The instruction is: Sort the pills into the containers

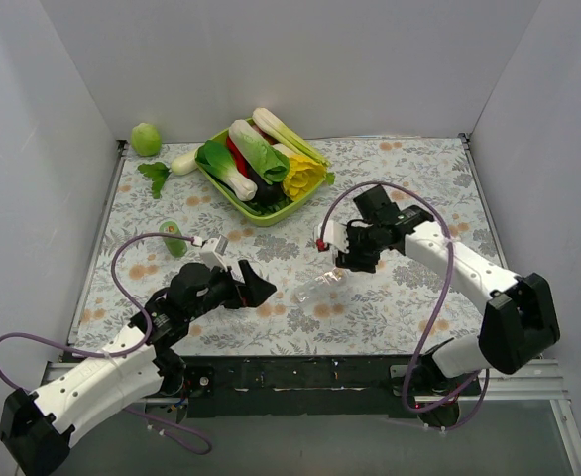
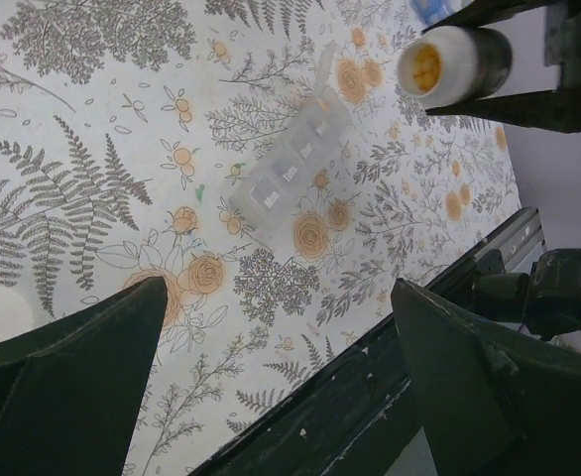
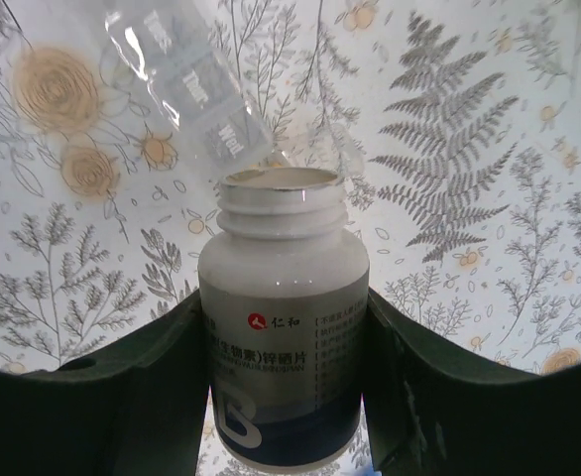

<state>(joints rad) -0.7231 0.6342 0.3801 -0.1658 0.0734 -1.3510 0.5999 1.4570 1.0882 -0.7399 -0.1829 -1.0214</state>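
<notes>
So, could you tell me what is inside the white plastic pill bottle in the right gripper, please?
Through the open mouth of the white plastic pill bottle held in the right gripper, the left wrist view shows orange-yellow pills. Its opaque wall hides how many there are.

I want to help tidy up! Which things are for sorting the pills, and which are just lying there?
For the job:
uncapped pill bottle gripped by the right pincer; clear pill organiser; open left pincer.

Just lying about:
green tray of vegetables; round green fruit; white radish; small green vegetable.
</notes>
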